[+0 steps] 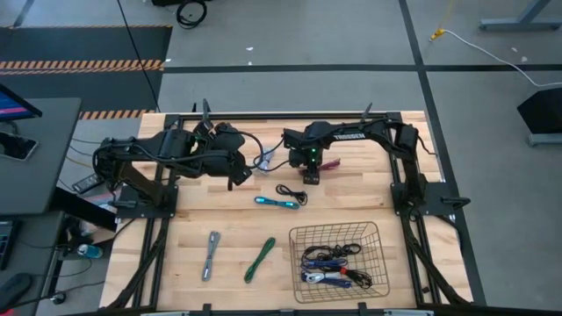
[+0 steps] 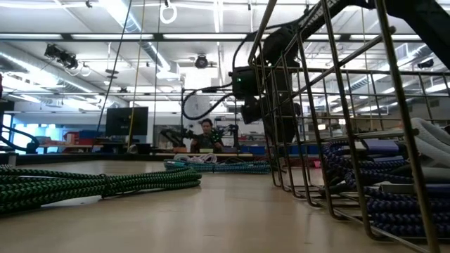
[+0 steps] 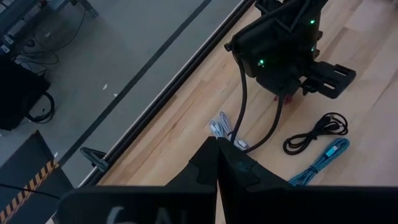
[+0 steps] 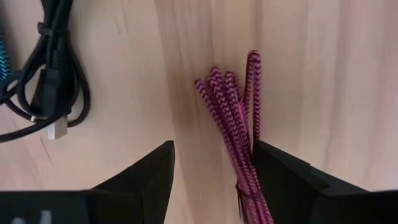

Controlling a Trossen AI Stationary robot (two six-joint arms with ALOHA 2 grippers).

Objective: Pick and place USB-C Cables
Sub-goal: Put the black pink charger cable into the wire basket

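Hovering over the tabletop (image 1: 189, 263), the right hand (image 4: 214, 171) stands with fingers partly open around a magenta cable (image 4: 233, 118) lying flat on the wood, nothing gripped. Left hand (image 3: 216, 163) is fully closed and empty, near a silver-white cable (image 3: 221, 127). Black (image 1: 292, 193), teal (image 1: 277, 203), grey (image 1: 211, 254) and green (image 1: 260, 260) cables lie loose; others sit in the basket (image 1: 338, 230)

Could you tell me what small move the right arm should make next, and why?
Probably shift sideways, then close: the right tool is open low over the table, and the magenta braided cable bundle lies against one finger, not centred.
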